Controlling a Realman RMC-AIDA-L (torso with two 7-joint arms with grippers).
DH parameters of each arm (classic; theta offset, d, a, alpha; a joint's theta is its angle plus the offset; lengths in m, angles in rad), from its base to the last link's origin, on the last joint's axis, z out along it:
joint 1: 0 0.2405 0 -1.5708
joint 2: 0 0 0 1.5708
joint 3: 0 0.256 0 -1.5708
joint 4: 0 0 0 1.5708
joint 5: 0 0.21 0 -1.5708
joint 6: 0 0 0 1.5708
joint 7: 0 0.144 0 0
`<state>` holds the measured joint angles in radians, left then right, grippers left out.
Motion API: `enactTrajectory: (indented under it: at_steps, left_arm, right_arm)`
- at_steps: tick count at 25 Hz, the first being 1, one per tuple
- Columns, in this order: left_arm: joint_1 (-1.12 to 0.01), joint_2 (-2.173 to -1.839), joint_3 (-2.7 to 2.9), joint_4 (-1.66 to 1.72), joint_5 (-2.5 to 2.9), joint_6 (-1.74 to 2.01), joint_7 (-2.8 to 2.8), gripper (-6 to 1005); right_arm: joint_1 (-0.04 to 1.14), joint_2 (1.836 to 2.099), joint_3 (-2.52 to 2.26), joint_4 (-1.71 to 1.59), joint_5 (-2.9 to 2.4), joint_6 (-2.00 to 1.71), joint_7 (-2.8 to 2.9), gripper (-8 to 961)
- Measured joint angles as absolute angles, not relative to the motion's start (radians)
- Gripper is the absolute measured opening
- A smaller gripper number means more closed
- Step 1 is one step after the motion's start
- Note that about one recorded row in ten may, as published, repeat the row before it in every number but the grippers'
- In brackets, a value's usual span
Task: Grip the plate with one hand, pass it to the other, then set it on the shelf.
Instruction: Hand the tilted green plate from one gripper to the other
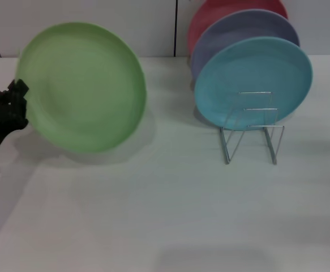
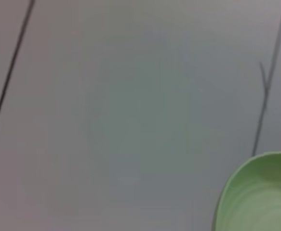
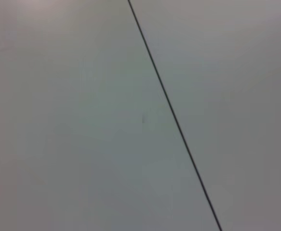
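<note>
The light-green plate (image 1: 82, 86) is held up off the white table at the left of the head view, tilted with its face toward me. My left gripper (image 1: 16, 105) is shut on its left rim. An arc of the same plate (image 2: 258, 195) shows in the left wrist view. The shelf (image 1: 253, 129), a thin silver wire rack, stands at the right, and its front loops hold nothing. My right gripper is out of view; the right wrist view shows only a pale panelled surface.
Three plates stand on edge in the rack's rear slots: turquoise-blue (image 1: 253, 79) in front, lavender (image 1: 241, 35) behind it, red (image 1: 224, 14) at the back. The white table (image 1: 165, 215) stretches bare in front, with a wall behind.
</note>
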<state>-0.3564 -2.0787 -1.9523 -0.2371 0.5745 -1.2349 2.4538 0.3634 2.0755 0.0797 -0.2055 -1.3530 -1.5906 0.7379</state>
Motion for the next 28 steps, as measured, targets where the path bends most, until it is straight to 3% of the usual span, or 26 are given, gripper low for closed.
enactTrajectory:
  at_steps: [17,28]
  left_arm:
    - [-0.366,-2.076,-1.941,-0.198,0.589,-1.28,2.675,38]
    - [-0.378,-2.076,-1.941,-0.206,0.589,-1.262,2.683,38]
  right_arm:
    - [0.313,2.078,-0.184,-0.155,-1.353,-1.705,0.691,726]
    - [0.382,2.082,-0.452,-0.064,-1.353,-1.733,0.668,726]
